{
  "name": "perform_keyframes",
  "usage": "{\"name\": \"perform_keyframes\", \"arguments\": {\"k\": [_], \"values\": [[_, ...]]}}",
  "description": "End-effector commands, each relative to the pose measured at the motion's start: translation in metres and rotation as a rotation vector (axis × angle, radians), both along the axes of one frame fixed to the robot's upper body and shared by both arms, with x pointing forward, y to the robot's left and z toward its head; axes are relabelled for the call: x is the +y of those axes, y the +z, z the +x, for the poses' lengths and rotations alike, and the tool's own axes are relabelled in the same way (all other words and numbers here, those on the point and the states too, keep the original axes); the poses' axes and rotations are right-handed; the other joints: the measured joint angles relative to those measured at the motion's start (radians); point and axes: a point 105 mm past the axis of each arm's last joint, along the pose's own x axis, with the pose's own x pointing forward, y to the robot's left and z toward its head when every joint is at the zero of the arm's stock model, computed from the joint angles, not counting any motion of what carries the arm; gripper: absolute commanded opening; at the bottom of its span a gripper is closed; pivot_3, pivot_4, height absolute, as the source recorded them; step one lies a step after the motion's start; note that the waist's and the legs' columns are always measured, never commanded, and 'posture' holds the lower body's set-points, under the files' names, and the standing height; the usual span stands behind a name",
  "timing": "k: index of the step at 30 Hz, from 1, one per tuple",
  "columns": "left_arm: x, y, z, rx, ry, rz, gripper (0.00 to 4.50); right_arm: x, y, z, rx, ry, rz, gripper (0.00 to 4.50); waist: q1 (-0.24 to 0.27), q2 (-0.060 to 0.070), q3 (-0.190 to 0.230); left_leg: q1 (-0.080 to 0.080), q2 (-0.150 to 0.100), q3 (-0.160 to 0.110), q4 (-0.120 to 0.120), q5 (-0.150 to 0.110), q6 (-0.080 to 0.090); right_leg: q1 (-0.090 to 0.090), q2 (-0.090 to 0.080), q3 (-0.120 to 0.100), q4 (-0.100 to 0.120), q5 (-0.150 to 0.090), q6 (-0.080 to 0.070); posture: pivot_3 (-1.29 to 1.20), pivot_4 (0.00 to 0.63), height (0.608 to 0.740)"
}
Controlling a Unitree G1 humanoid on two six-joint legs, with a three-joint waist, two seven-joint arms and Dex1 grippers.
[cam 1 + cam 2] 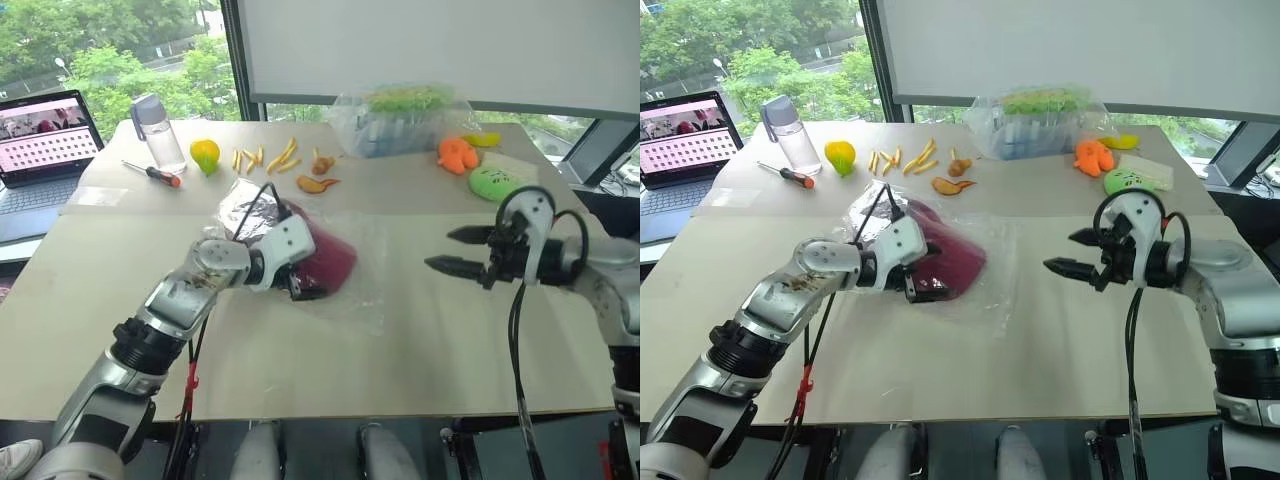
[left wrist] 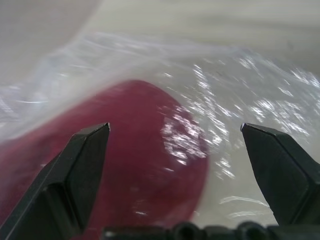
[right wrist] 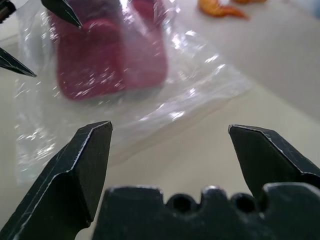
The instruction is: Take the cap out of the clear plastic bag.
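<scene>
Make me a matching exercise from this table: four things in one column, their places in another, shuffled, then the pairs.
Things:
1. cap
2. screwdriver
3. laptop
4. right hand

Places:
A. at the table's far left edge
B. open, above bare table, right of the bag
C. inside the clear bag
D. beside the water bottle

Pairs: 1-C, 2-D, 3-A, 4-B
</scene>
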Motion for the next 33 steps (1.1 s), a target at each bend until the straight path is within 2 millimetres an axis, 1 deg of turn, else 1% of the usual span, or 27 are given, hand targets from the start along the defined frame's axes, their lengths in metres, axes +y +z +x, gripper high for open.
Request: {"name": "perform_keyframes", "arguments": {"k": [1, 3, 5, 6, 8, 10, 12, 14, 16, 19, 22, 25, 28, 31, 33], "values": [[0.002, 0.01, -0.015, -0.034, -0.13, 0.031, 4.5, 0.0, 0.006, -0.006, -0.015, -0.002, 0.012, 4.41, -0.002, 0.0, 0.0, 0.0, 0.0, 0.0, 0.001, 0.0, 0.0, 0.0, 0.0, 0.0, 0.0, 0.0, 0.0, 0.0, 0.15, 0.739], [0.027, 0.013, -0.021, -0.056, -0.157, 0.146, 4.5, -0.002, 0.001, -0.008, 0.002, -0.009, 0.012, 4.41, -0.007, 0.0, 0.0, 0.0, 0.001, 0.0, 0.003, 0.0, 0.0, 0.0, 0.0, 0.0, 0.0, 0.001, 0.002, 0.0, 0.15, 0.739], [0.052, 0.017, -0.027, -0.063, -0.159, 0.241, 4.5, -0.005, -0.002, -0.01, 0.015, -0.01, 0.007, 4.41, -0.013, 0.0, 0.0, 0.0, 0.002, 0.0, 0.004, -0.005, -0.007, 0.0, 0.0, 0.0, 0.0, 0.001, 0.002, 0.0, 0.15, 0.739], [0.063, 0.018, -0.03, -0.063, -0.158, 0.28, 4.5, -0.005, -0.004, -0.01, 0.021, -0.001, 0.0, 4.41, -0.014, 0.0, 0.0, 0.0, 0.002, 0.0, 0.004, -0.005, -0.008, 0.0, 0.0, 0.0, 0.001, 0.001, 0.002, 0.0, 0.15, 0.739], [0.075, 0.019, -0.033, -0.066, -0.151, 0.325, 4.5, -0.006, -0.006, -0.009, 0.025, 0.007, -0.008, 4.41, -0.014, 0.0, 0.0, 0.0, 0.002, 0.0, 0.004, -0.005, -0.008, 0.0, 0.0, 0.0, 0.0, 0.001, 0.002, 0.0, 0.15, 0.739], [0.073, 0.019, -0.032, -0.092, -0.148, 0.319, 4.5, -0.005, -0.007, -0.004, 0.019, 0.002, -0.011, 4.41, -0.008, 0.0, 0.0, 0.0, 0.002, 0.001, 0.004, -0.005, -0.008, 0.0, -0.001, 0.0, 0.0, 0.001, 0.002, 0.0, 0.15, 0.739], [0.067, 0.018, -0.026, -0.158, -0.141, 0.324, 4.5, 0.0, -0.006, 0.001, 0.018, 0.012, -0.002, 4.41, 0.0, 0.0, 0.0, 0.0, 0.001, 0.001, 0.005, -0.005, -0.008, 0.0, -0.001, 0.0, -0.001, 0.001, 0.002, 0.0, 0.15, 0.739], [0.055, 0.022, -0.02, -0.215, -0.138, 0.291, 4.5, 0.008, -0.006, 0.002, 0.024, 0.043, -0.001, 4.41, 0.003, 0.0, 0.0, -0.001, 0.001, 0.001, 0.006, -0.005, -0.008, 0.0, -0.001, 0.0, -0.001, 0.001, 0.002, 0.0, 0.15, 0.739], [0.047, 0.027, -0.014, -0.25, -0.132, 0.26, 4.5, 0.011, -0.006, 0.002, 0.027, 0.058, -0.002, 4.41, 0.005, -0.001, 0.0, -0.003, 0.002, 0.001, 0.006, -0.005, -0.008, -0.001, -0.001, -0.001, -0.001, 0.001, 0.002, 0.0, 0.15, 0.739], [0.043, 0.021, -0.004, -0.318, -0.16, 0.328, 4.5, 0.012, -0.003, 0.005, 0.015, 0.053, -0.008, 4.41, 0.004, -0.001, 0.0, -0.007, 0.001, 0.0, 0.006, -0.005, -0.007, -0.004, 0.0, -0.001, 0.0, 0.001, 0.002, 0.0, 0.15, 0.739], [0.044, 0.013, 0.003, -0.347, -0.189, 0.385, 4.5, 0.011, -0.002, 0.006, 0.009, 0.047, -0.014, 4.41, 0.0, 0.0, 0.0, -0.008, 0.001, 0.0, 0.006, 0.0, 0.0, -0.005, 0.0, -0.001, 0.0, 0.002, 0.002, 0.0, 0.15, 0.739], [0.043, 0.006, 0.005, -0.301, -0.214, 0.391, 4.5, 0.01, -0.002, 0.007, 0.0, 0.034, -0.015, 4.41, 0.0, 0.0, 0.0, -0.008, 0.002, 0.0, 0.006, 0.0, 0.0, -0.005, 0.0, -0.001, 0.0, 0.002, 0.002, 0.0, 0.15, 0.739], [0.039, 0.006, 0.005, -0.282, -0.243, 0.381, 4.5, 0.009, -0.001, 0.005, -0.005, 0.024, -0.011, 4.41, 0.001, 0.0, 0.0, -0.011, 0.002, 0.0, 0.007, 0.0, 0.0, -0.008, 0.0, -0.001, 0.002, 0.002, 0.002, 0.0, 0.15, 0.739], [0.038, 0.009, -0.004, -0.217, -0.296, 0.351, 4.5, 0.004, -0.003, 0.003, -0.003, 0.002, -0.013, 4.41, 0.002, 0.0, 0.0, -0.013, 0.002, 0.0, 0.008, 0.0, 0.0, -0.01, 0.0, -0.001, 0.002, 0.004, 0.0, 0.0, 0.15, 0.739], [0.046, 0.011, -0.008, -0.17, -0.31, 0.365, 4.5, -0.004, -0.008, 0.002, 0.005, -0.02, -0.034, 4.41, 0.002, 0.0, 0.0, -0.013, 0.002, 0.0, 0.008, 0.0, 0.0, -0.01, 0.0, -0.001, 0.002, 0.004, -0.001, 0.0, 0.15, 0.739]]}}
